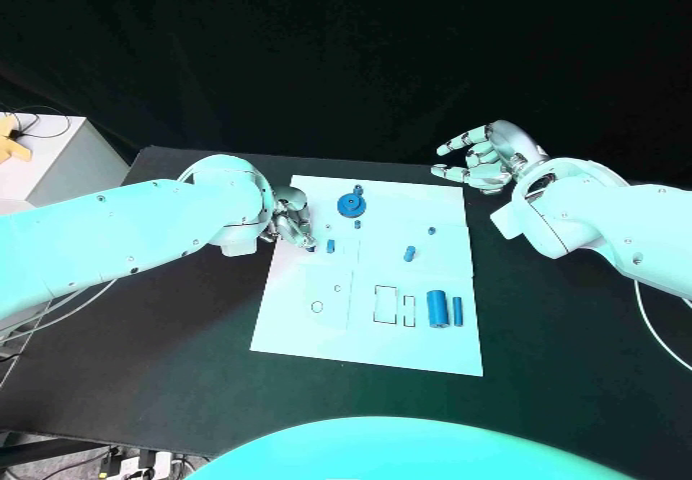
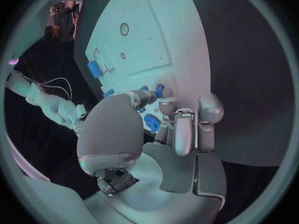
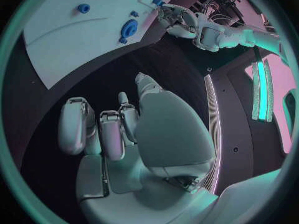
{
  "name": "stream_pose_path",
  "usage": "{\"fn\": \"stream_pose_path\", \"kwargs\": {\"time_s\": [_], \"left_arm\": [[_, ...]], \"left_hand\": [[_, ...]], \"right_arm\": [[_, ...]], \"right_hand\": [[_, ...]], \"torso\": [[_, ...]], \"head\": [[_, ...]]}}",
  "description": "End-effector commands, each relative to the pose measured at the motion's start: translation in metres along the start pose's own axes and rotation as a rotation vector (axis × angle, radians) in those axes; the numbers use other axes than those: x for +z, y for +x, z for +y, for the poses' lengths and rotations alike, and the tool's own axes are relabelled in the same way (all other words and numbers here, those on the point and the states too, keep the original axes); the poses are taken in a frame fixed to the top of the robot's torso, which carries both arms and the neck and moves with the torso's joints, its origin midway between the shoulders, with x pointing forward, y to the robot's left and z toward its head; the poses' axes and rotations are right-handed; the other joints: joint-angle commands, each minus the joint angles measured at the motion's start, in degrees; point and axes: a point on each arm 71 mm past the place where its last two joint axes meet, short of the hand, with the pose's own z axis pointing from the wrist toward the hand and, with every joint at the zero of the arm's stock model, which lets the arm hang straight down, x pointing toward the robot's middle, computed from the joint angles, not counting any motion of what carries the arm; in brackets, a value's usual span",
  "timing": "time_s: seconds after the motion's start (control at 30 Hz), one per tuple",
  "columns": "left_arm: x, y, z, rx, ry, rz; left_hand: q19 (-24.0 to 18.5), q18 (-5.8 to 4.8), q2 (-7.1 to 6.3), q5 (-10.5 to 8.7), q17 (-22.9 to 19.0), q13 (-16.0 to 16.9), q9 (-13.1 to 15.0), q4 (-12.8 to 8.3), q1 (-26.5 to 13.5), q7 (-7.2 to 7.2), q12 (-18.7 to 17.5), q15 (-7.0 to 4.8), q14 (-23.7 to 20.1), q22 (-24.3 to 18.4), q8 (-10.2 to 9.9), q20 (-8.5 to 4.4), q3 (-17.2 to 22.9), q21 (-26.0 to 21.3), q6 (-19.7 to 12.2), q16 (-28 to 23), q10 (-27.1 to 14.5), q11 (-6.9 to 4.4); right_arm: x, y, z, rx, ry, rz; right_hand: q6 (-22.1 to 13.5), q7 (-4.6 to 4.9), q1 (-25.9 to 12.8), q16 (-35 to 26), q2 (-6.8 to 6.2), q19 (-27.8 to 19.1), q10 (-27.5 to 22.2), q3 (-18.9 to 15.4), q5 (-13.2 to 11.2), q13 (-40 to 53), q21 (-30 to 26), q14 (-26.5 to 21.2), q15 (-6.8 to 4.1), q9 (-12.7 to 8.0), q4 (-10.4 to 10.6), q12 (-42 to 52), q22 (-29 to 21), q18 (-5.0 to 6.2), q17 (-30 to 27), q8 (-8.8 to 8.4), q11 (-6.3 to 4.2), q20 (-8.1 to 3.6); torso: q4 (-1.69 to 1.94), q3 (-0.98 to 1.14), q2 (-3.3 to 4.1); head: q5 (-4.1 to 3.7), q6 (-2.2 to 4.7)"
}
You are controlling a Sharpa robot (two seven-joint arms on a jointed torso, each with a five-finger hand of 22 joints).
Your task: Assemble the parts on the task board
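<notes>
**Parts loose on board, left hand at the peg, right hand idle**

Task board (image 1: pixel 303 320) lies flat at the middle of the black table (image 1: pixel 173 390). On it: a blue gear-like disc (image 1: pixel 351 205) near the far edge, a small blue peg (image 1: pixel 330 245) just beside the left fingertips, another short blue piece (image 1: pixel 411 253) at mid-board, and two blue cylinders (image 1: pixel 446 309) lying on their sides near the right edge beside a rectangular recess (image 1: pixel 387 305). Two small round holes mark the nearer left portion of the board.

Handling, as judged: the parts look like small rigid plastic, light and smooth, so they are likely to roll or tip under a careless touch and slip from a loose pinch. The peg is best taken across its sides near the middle; the disc by its rim or raised hub.

Left hand (image 1: pixel 293 222) sits low over the board's left edge, fingers curled downward beside the small peg. The left wrist view shows the fingertips (image 2: pixel 167 106) closing in around a blue piece, but whether it is actually pinched cannot be told.

Right hand (image 1: pixel 488 155) is raised over the table beyond the board's far right corner, well apart from every part, holding nothing. Its fingers are loosely bent and spread.
</notes>
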Motion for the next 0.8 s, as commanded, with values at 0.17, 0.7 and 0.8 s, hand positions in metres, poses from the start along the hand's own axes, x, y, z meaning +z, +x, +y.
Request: {"fn": "stream_pose_path", "kwargs": {"time_s": [0.17, 0.7, 0.8], "left_arm": [[0.004, 0.003, -0.004, 0.01, 0.005, 0.025], [0.012, 0.014, -0.007, 0.0, 0.006, 0.069], [0.012, 0.015, -0.006, -0.004, 0.006, 0.075]], "left_hand": [[0.38, -0.65, -0.17, 0.24, 9.59, 0.06, -0.01, -12.42, 0.04, -0.18, 0.34, -0.4, 4.29, 0.02, 0.25, 0.06, 12.66, 0.27, 0.39, 0.28, 0.39, -0.07], [0.19, -0.6, -0.13, 0.15, 9.52, 0.34, -0.11, -12.13, -0.53, -0.16, 0.43, -0.4, 4.28, -0.3, 0.12, 0.01, 12.77, 0.14, 0.53, 0.23, 0.71, -0.04], [0.11, -0.58, -0.31, 0.14, 9.43, 0.34, -0.13, -12.0, -0.89, -0.17, 0.4, -0.39, 4.26, -0.42, 0.06, 0.02, 12.64, 0.08, 0.52, 0.18, 0.75, -0.03]], "right_arm": [[0.0, 0.002, 0.001, -0.002, -0.01, 0.015], [0.0, 0.001, 0.001, -0.002, -0.009, 0.015], [0.0, 0.001, 0.0, -0.002, -0.009, 0.014]], "right_hand": [[-0.31, -0.06, -0.43, -0.37, -0.11, -0.2, -0.31, 0.33, 0.21, 1.14, -0.11, 3.48, -0.05, -0.07, 0.03, -0.18, 1.37, 0.37, 5.07, 0.34, -0.11, -0.19], [-0.35, -0.08, -0.59, -0.43, -0.18, -0.13, -0.29, 0.55, 0.22, 1.09, -0.24, 3.5, -0.08, -0.08, 0.02, -0.2, 1.31, 0.36, 5.05, 0.38, -0.14, -0.23], [-0.35, -0.08, -0.59, -0.43, -0.18, -0.13, -0.29, 0.55, 0.22, 1.09, -0.24, 3.5, -0.08, -0.08, 0.02, -0.2, 1.31, 0.36, 5.05, 0.38, -0.14, -0.23]], "torso": [[-0.03, 0.02, 0.08], [0.0, 0.01, 0.03], [0.0, 0.05, -0.03]], "head": [[-0.07, -0.11], [-0.33, -0.57], [-0.33, -0.64]]}}
